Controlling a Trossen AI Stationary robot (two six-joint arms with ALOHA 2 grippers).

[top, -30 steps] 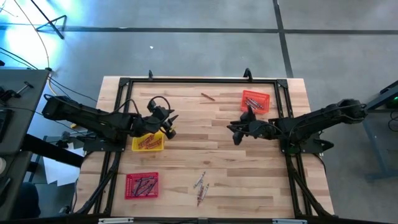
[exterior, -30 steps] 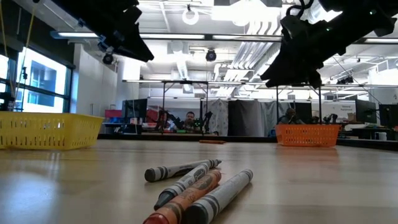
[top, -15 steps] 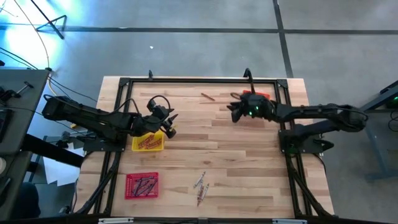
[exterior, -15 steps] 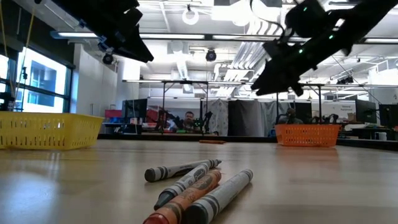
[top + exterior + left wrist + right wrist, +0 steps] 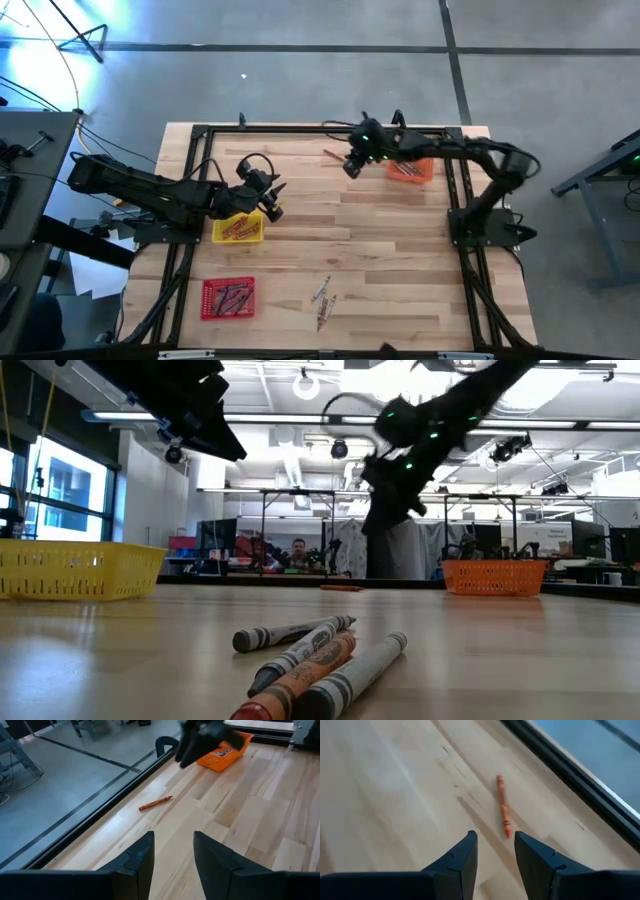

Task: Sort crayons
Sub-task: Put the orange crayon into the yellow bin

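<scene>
A single orange crayon (image 5: 334, 155) lies flat on the table near the far edge; it also shows in the right wrist view (image 5: 503, 811) and the left wrist view (image 5: 155, 803). My right gripper (image 5: 352, 166) is open and empty, above the table just right of this crayon. My left gripper (image 5: 274, 200) is open and empty beside the yellow tray (image 5: 238, 229). Several crayons (image 5: 322, 301) lie in a loose pile near the front edge, close up in the low view (image 5: 315, 660).
An orange tray (image 5: 412, 166) with crayons stands at the far right, under my right arm. A red tray (image 5: 228, 298) with crayons stands at the front left. Black frame rails (image 5: 300, 128) run along the table's edges. Bare wood lies in the middle.
My right gripper has swung from the table's middle right toward the far edge and leftward, passing over the orange tray, and now hangs beside the lone orange crayon. My left arm has kept still.
</scene>
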